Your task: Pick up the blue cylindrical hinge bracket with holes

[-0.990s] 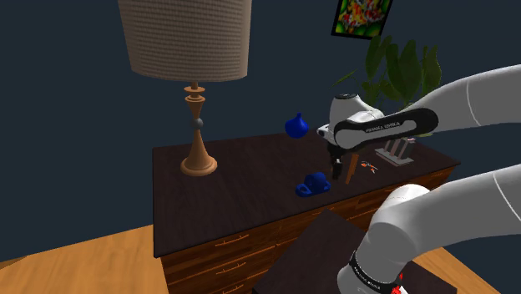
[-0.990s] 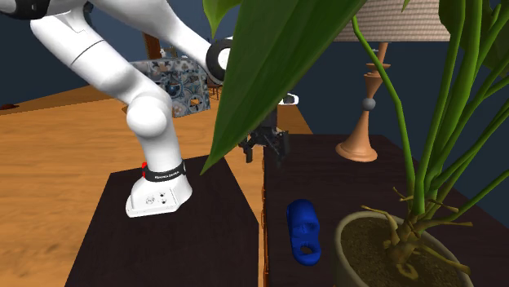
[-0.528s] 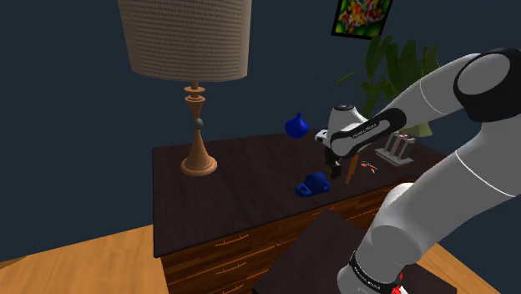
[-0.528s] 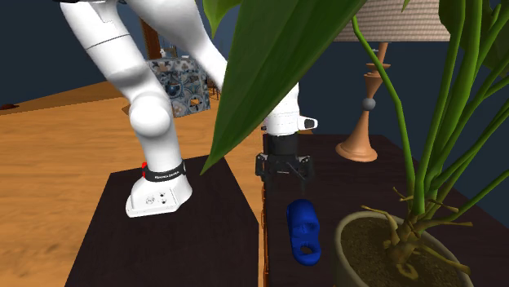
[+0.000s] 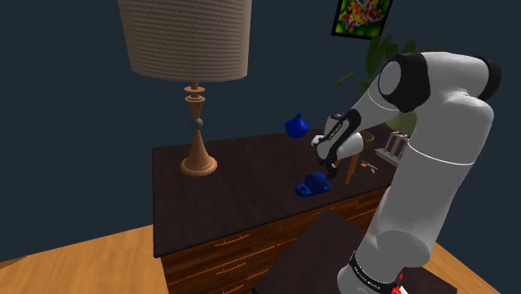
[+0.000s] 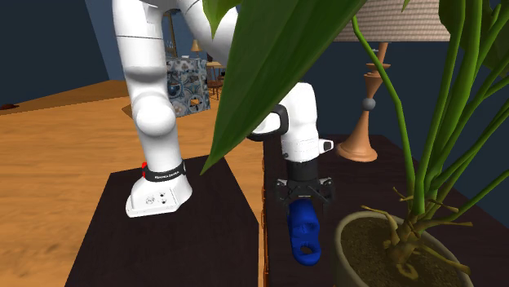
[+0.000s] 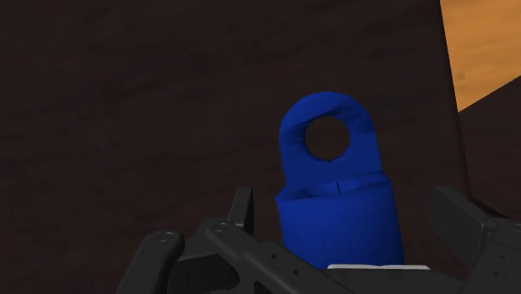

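Change: in the last second your gripper [image 6: 303, 194] has swung over and come down on the bracket [image 6: 305, 235].
Fingers: spread, one on each side of the bracket's round body, neither touching.
Bracket: blue, lying flat on the dark dresser [image 5: 242, 179], near the edge by the stand.
Meaning: you look lined up; probably lower slightly, then close.
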Motion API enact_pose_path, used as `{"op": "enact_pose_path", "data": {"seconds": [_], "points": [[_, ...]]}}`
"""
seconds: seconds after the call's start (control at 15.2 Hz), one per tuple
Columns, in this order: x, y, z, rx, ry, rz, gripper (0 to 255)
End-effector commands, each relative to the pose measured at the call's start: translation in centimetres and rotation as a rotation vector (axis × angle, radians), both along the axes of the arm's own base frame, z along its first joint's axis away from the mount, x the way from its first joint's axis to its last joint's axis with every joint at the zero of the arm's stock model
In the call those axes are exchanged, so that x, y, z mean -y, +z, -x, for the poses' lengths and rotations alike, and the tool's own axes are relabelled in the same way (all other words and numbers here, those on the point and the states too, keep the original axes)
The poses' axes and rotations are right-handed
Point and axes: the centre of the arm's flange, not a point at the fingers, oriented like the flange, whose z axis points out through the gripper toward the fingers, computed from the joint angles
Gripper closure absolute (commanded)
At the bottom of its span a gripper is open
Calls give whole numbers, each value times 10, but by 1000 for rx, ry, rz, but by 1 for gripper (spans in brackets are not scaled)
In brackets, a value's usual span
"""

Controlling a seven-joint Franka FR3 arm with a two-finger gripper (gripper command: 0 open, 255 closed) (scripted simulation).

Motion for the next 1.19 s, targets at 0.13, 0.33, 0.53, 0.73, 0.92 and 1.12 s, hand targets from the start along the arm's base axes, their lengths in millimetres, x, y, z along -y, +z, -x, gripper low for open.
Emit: {"op": "enact_pose_path", "data": {"seconds": [0.13, 0.33, 0.53, 0.73, 0.92, 1.12], "points": [[1, -20, 0, 2, 3, 2, 0], [1, -28, 0, 2, 3, 2, 0], [1, -28, 0, 2, 3, 2, 255], [1, -28, 0, 2, 3, 2, 255], [1, -28, 0, 2, 3, 2, 255], [1, -18, 0, 2, 3, 2, 255]]}}
